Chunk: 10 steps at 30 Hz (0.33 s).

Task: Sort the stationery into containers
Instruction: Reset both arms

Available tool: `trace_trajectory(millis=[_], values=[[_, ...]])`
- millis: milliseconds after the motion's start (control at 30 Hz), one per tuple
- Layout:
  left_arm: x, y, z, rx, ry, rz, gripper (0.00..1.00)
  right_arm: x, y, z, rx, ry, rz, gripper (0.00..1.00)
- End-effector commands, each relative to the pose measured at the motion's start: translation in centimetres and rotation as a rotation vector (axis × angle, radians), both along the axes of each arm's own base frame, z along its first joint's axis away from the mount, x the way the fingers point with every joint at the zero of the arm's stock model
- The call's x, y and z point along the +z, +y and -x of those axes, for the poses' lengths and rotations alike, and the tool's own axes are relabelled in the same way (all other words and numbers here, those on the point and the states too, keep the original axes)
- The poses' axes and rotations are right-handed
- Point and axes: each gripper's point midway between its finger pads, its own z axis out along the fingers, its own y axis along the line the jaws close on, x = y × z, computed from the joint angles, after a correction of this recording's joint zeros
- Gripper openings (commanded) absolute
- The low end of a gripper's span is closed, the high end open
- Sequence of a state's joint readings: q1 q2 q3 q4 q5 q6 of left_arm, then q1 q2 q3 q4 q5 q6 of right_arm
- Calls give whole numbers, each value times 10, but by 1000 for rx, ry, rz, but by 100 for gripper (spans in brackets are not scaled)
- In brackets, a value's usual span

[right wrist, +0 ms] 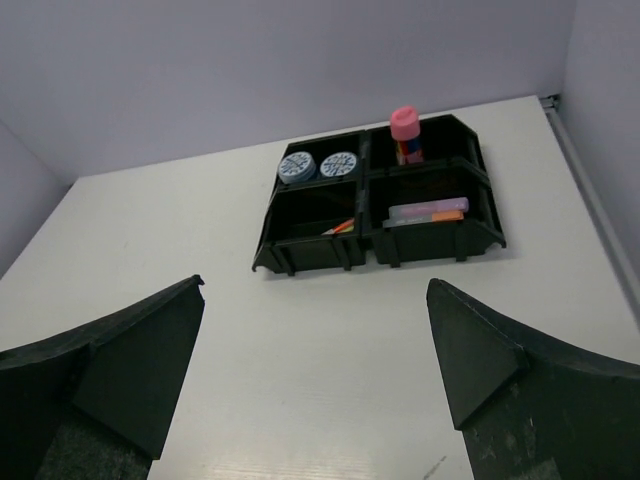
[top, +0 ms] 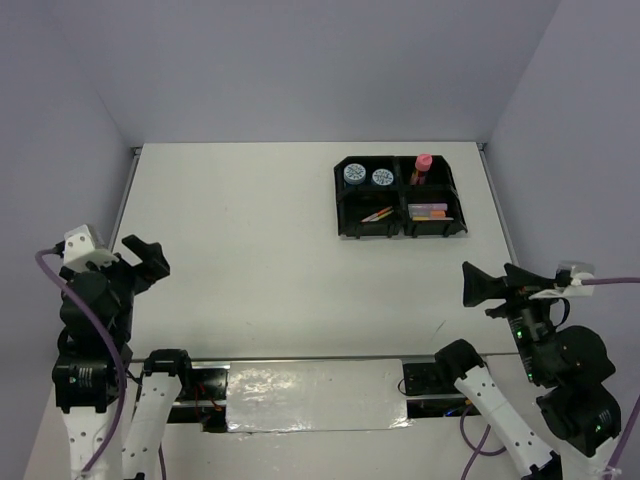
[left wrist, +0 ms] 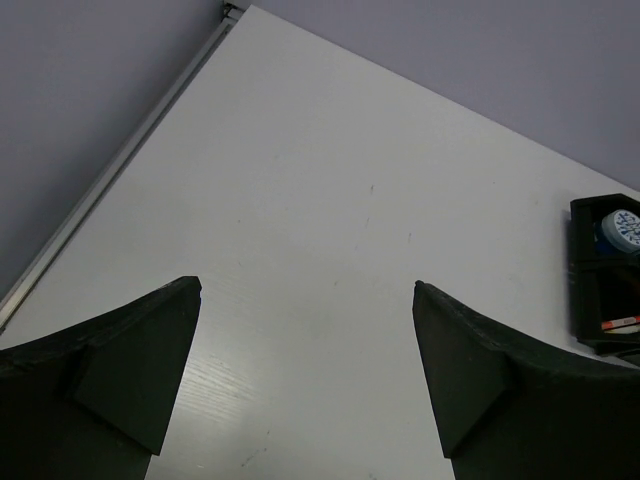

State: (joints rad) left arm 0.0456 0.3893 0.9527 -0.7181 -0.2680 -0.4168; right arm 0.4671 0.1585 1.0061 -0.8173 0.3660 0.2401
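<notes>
the stationery (right wrist: 427, 211) lies sorted by kind in the black tray (right wrist: 310, 252) at the far right of the table (top: 250, 250), so the left gripper (top: 148, 254) and right gripper (top: 467, 285) hang open and empty, well apart from it, the job likely done.

Bare table (top: 260, 260) before the far-right black tray (top: 404, 191)

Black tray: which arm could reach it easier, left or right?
Right, probably. The tray sits far right on the table, straight ahead of the open right tool; the left tool is on the opposite side.
</notes>
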Motion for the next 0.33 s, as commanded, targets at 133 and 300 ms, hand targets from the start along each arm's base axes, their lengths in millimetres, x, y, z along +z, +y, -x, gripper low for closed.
trace_trajectory(millis=[133,300], values=[[6,-1,17,-16,7,-27,99,-23,-17,-3,-91,91,86,100],[6,-2,17,-19,3,-27,99,-23,-16,-3,-87,91,78,100]])
